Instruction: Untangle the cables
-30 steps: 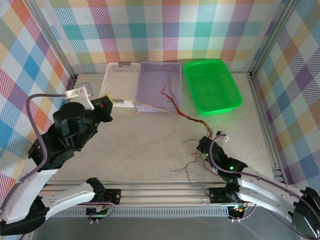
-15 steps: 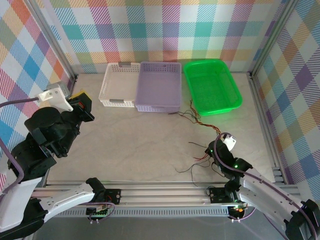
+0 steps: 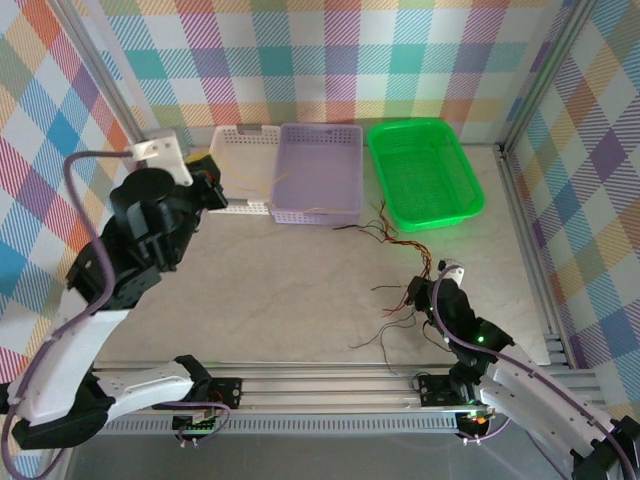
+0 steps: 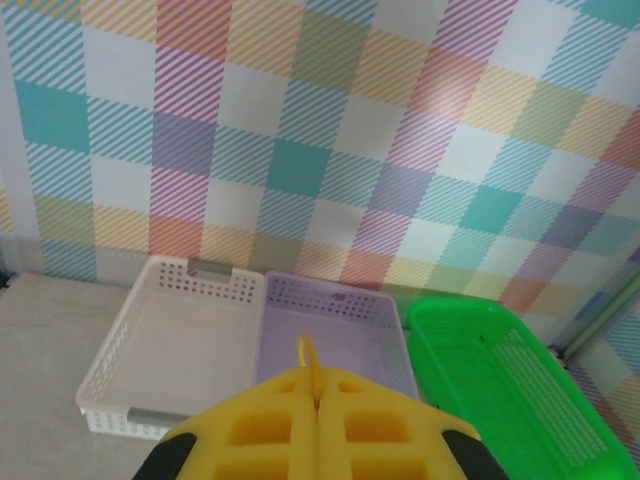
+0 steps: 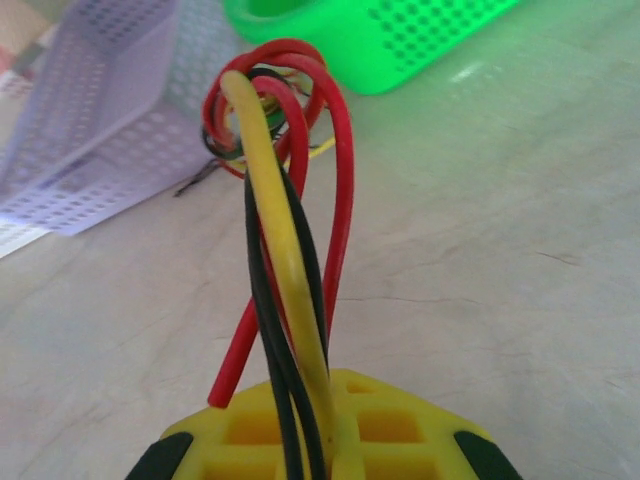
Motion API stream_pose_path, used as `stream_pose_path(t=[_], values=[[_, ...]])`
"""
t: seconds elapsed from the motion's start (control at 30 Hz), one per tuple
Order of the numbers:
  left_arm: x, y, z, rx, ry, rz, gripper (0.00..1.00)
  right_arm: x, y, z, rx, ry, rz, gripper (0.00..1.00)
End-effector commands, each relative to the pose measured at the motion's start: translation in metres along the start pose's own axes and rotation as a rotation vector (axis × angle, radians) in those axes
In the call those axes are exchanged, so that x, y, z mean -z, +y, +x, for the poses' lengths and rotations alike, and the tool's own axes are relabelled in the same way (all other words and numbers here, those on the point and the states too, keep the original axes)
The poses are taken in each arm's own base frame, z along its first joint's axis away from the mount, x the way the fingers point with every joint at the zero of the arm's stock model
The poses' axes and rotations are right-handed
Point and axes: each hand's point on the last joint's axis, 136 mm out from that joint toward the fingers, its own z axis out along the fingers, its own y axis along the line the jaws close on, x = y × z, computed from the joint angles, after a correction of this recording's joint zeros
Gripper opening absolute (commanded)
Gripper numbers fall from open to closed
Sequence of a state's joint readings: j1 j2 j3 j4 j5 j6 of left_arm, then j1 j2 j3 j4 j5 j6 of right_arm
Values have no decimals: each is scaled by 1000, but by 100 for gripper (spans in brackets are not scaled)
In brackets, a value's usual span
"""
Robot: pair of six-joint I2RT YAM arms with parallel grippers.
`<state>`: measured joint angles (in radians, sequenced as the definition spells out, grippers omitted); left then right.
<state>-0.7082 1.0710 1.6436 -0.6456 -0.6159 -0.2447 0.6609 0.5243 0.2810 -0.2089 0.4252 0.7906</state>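
Observation:
The cables are thin red, black and yellow wires. A tangle of them [image 3: 392, 244] trails over the table from the purple basket's front to my right gripper [image 3: 418, 293]. In the right wrist view that gripper [image 5: 322, 425] is shut on a bundle of red, black and yellow cables [image 5: 285, 230] that loop up ahead of it. My left gripper [image 3: 210, 172] is raised over the white basket's left end. It [image 4: 318, 388] is shut on one yellow cable [image 4: 306, 356], and a thin yellow strand [image 3: 300, 211] runs from it across the purple basket.
Three baskets stand in a row at the back: white [image 3: 232, 140], purple [image 3: 320, 135] and green [image 3: 425, 130]. They also appear ahead of the left gripper as white [image 4: 110, 360], purple [image 4: 395, 350] and green [image 4: 520, 390]. Checked walls enclose the table.
The left arm swung out to the left, then back up over the white basket, drawing a yellow strand along. The cable tangle slid out of the purple basket. The right gripper shifted slightly.

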Motion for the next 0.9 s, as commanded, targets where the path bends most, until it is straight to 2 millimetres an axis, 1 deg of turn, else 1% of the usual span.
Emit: stream_pose_path(t=[0.0, 0.13, 0.27, 0.4, 0.6, 0.67, 0.8, 0.87], values=[[-17, -7, -16, 12, -39, 17, 0, 14, 41, -26, 48, -47, -160, 0], [-53, -16, -15, 47, -9, 35, 0, 18, 51, -28, 77, -35, -195, 0], [-93, -33, -11, 47, 23, 72, 0, 21, 65, -28, 96, -6, -248, 0], [-124, -39, -13, 50, 38, 69, 0, 26, 79, -30, 106, 25, -292, 0], [-166, -56, -16, 46, 49, 103, 0, 37, 98, -37, 135, 42, -355, 0], [-183, -63, -13, 41, 62, 111, 0, 42, 105, -41, 150, 49, -371, 0], [-219, -76, 6, 32, 105, 120, 0, 53, 118, -50, 175, 55, -410, 0], [-238, -81, 19, 31, 129, 122, 0, 62, 126, -58, 185, 44, -433, 0]])
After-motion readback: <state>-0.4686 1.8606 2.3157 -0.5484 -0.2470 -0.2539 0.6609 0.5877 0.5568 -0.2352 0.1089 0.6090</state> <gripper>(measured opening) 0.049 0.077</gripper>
